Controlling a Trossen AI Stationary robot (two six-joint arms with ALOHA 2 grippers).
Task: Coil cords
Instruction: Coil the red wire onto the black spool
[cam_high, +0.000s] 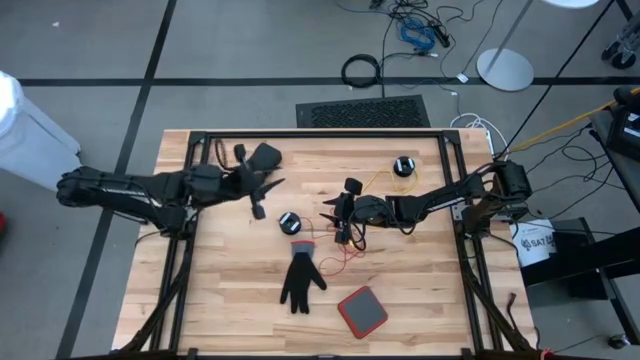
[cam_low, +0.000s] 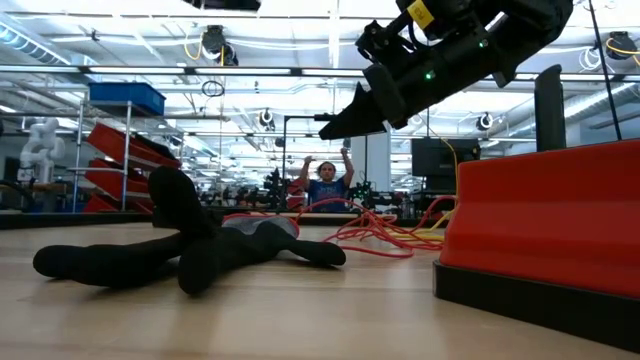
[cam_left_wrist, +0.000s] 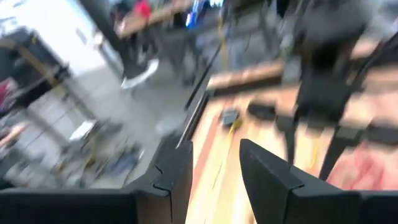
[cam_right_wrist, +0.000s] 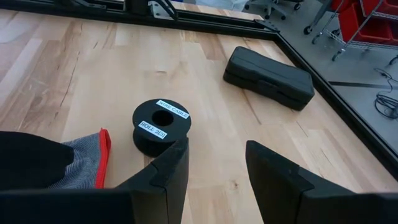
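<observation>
Two black round pucks lie flat on the wooden table, one (cam_high: 289, 222) near the middle and one (cam_high: 403, 166) at the far right. A thin yellow cord (cam_high: 378, 180) runs from the far puck toward my right gripper (cam_high: 338, 222). A thin red cord (cam_high: 345, 255) lies loose beside it, and both show as a tangle (cam_low: 385, 232) in the low view. My right gripper (cam_right_wrist: 217, 168) hangs open above the table, a little short of the middle puck (cam_right_wrist: 160, 127). My left gripper (cam_high: 258, 195) is raised at the far left, open (cam_left_wrist: 214, 174), with nothing between its fingers.
A black glove (cam_high: 300, 280) with a grey, red-edged cuff (cam_right_wrist: 87, 158) lies near the middle. A red and grey square pad (cam_high: 362, 312) sits near the front edge. A black case (cam_right_wrist: 267, 78) lies at the far left. A black frame (cam_high: 320, 133) rims the table.
</observation>
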